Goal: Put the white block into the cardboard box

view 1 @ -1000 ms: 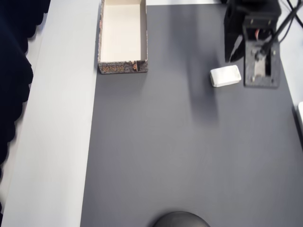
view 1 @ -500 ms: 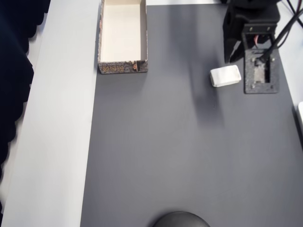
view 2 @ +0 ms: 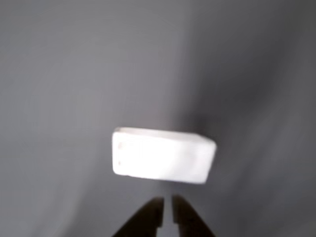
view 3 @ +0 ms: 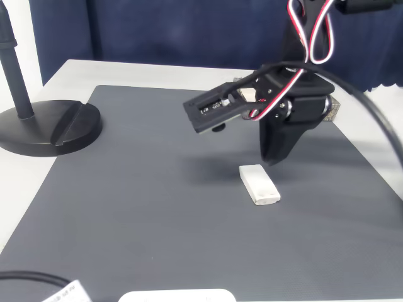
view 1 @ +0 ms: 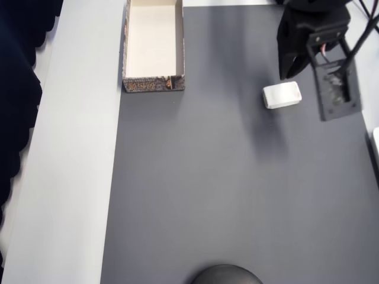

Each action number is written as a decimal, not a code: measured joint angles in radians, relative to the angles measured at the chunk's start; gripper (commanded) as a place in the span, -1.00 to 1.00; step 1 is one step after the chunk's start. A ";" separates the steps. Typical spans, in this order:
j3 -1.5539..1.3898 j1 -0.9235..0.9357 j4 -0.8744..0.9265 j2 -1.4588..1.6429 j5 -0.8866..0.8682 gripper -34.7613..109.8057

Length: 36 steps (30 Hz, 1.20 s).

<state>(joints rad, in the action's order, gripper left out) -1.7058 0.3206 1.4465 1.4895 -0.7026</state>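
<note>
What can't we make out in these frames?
- The cardboard box: far end cut off by the overhead view's top edge; lettering too small to read.
- The white block: blurred and overexposed in the wrist view.
- The gripper: fingertips nearly together in the wrist view; touching or not is unclear.

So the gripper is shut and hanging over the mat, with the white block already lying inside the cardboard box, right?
Not quite. The gripper is shut above the mat, but the white block lies on the mat, well apart from the cardboard box, as the overhead view shows.
</note>
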 measured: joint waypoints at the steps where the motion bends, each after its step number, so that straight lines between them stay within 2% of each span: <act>1: 0.000 -0.005 0.005 -0.002 -0.075 -0.54; 8: 0.000 -0.005 0.014 -0.002 -0.540 -0.54; 15: 0.002 -0.005 -0.017 -0.002 -0.851 -0.54; 22: 0.002 -0.005 -0.034 -0.002 -1.083 -0.53; 27: 0.002 -0.005 -0.034 -0.002 -1.170 -0.53; 36: 0.002 0.011 -0.034 -0.002 -1.187 -0.40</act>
<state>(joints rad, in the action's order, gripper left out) -1.7043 0.3313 1.4128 1.4880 -1.8899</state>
